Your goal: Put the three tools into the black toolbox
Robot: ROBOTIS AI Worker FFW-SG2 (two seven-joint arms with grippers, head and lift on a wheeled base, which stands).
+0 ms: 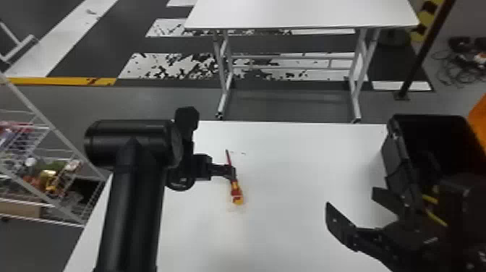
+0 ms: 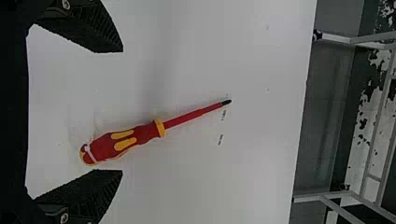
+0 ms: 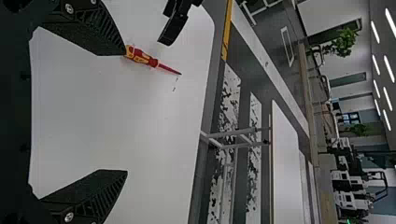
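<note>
The screwdriver [image 2: 105,147] is showing a smooth, plastic-looking handle. The worktop [image 1: 289,162] is looking smooth, giving off a faint, soft sheen. The toolbox [image 1: 395,155] is showing plastic-looking walls. The left arm [image 1: 133,217] is catching dull highlights on a smooth casing, while the right fingers [image 1: 338,222] are looking matt, their ribbed faces showing rough. The far table's legs [image 1: 355,101] are looking metallic.

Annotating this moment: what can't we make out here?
- Inside of black toolbox, head view: too dark to show contents.
- Toolbox's near end, head view: behind right arm.
- Yellow strips, head view: partly covered by right arm; unidentifiable.
- Orange object, head view: cut off by right edge.
- Part of screwdriver, head view: behind left gripper.
</note>
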